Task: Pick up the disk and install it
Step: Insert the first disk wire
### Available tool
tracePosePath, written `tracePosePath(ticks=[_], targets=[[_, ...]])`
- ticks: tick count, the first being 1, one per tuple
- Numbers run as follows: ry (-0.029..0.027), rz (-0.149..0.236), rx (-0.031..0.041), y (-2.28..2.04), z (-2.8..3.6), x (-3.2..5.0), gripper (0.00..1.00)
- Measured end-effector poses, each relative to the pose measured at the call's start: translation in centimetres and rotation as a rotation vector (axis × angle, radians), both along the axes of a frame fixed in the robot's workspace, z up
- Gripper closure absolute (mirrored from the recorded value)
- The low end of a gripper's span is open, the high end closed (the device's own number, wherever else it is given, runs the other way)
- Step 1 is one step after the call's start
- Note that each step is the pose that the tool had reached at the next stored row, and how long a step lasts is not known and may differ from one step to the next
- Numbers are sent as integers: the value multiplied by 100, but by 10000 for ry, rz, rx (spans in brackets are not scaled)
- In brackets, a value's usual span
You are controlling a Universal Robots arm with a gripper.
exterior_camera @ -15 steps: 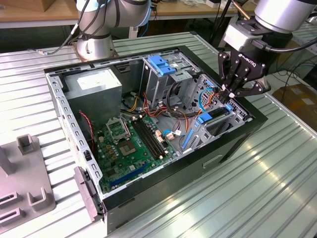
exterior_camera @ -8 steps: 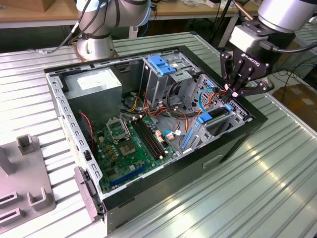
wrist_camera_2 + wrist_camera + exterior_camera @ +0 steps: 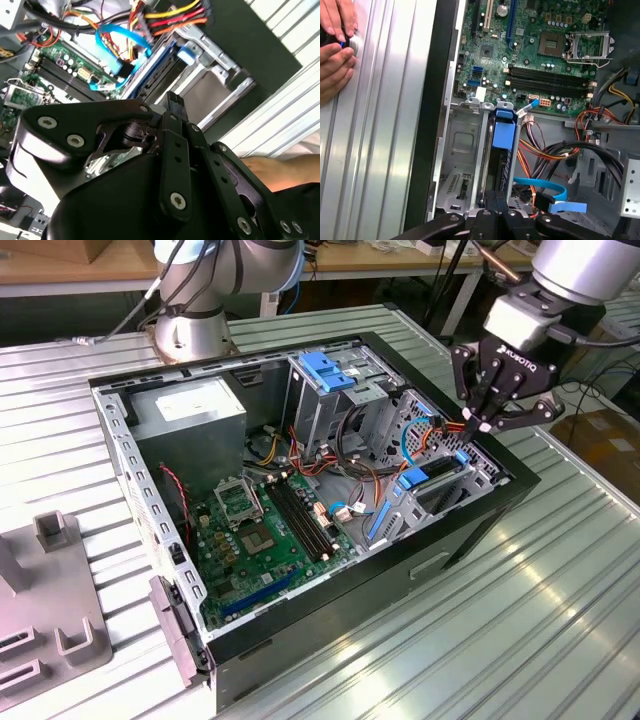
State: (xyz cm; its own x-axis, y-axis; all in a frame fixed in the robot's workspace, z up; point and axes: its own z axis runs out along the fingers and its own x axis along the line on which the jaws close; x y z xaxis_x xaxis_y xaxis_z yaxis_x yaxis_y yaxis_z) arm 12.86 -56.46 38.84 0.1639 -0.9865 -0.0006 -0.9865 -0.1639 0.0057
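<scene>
— Where's the disk?

— On edge in a slot of the metal drive cage, at the exterior view's right end of the open computer case. Its blue rail faces the first wrist camera.

— And the hand?

— Just above that slot, pinched together with nothing between its tips. I can't tell whether it touches the disk. A person's fingers rest on the counter beside the case.

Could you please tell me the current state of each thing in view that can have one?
Computer case: open, side panel off, lying on its side.
Disk: slotted on edge in the drive cage.
Gripper: shut, holding nothing, at the disk's end; contact unclear.
Memory slots: apparently empty.
</scene>
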Motion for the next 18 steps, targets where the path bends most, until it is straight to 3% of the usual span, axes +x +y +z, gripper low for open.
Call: tracePosePath(ticks=[3, 9, 15, 18], targets=[[0, 46, -1, 6, 1, 101, 90], [0, 297, -2, 35, 1, 201, 90], [0, 1179, -1, 37, 1, 223, 90], [0, 2077, 1, 36, 0, 240, 90]])
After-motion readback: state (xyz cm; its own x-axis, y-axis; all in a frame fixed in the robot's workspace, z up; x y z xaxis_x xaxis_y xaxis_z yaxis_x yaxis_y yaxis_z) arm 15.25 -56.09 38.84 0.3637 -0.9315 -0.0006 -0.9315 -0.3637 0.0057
